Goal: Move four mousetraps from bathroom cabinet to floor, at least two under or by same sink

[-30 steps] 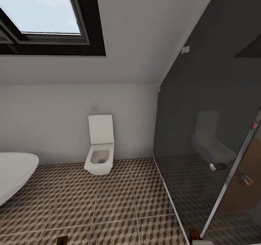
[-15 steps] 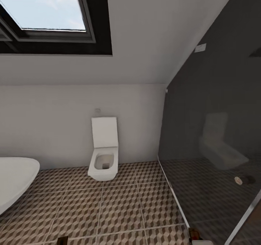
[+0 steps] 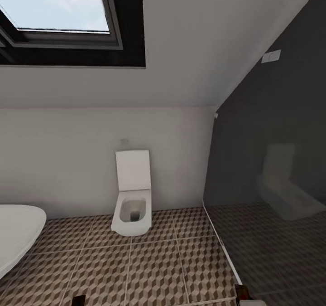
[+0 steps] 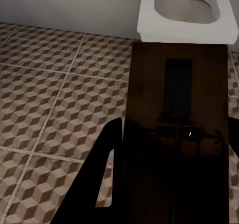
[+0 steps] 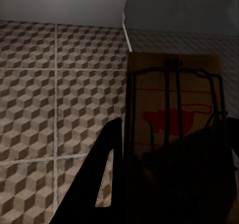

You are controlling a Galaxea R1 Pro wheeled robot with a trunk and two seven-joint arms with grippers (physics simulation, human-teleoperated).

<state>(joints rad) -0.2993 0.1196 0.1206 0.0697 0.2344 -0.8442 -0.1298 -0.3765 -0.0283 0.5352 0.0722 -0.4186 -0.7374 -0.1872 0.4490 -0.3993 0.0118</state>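
While each wrist view shows a mousetrap clamped between dark fingers, the left gripper (image 4: 174,184) holding one mousetrap (image 4: 177,109) and the right gripper (image 5: 174,184) another mousetrap (image 5: 174,114), both hang over the bathroom floor (image 3: 154,269) near the white toilet (image 3: 132,206). These 2 flat wooden boards look light and stiff, best pinched by the long edges, clear of the fragile, springy wire. Cube-patterned tiles meet a smooth dark glass panel (image 3: 271,183).
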